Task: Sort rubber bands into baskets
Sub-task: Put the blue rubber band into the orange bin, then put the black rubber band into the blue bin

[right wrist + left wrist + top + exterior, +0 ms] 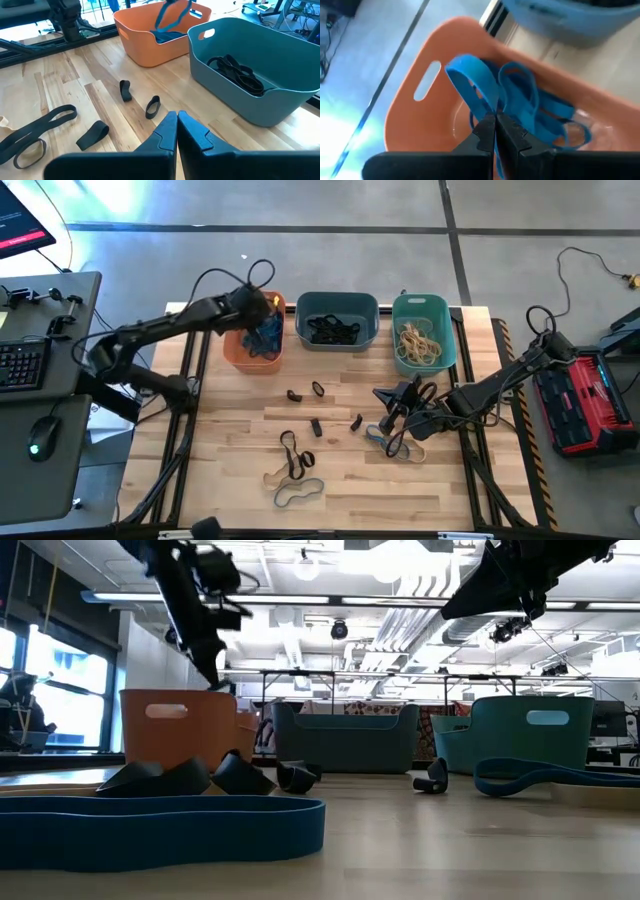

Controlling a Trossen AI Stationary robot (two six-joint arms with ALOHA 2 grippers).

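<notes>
Dangling blue band (pixel 485 92), pinch point hidden by fingers (pixel 482 132)

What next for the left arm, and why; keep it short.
Probably open the left gripper to let go. Its fingers are shut on a blue rubber band hanging over the orange basket, which already holds other blue bands, so releasing should drop it in with its colour.

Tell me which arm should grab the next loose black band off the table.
Right, probably. The right gripper hovers empty over the table beside the loose black bands, while the left gripper is over the orange basket, shut on a blue band.
</notes>
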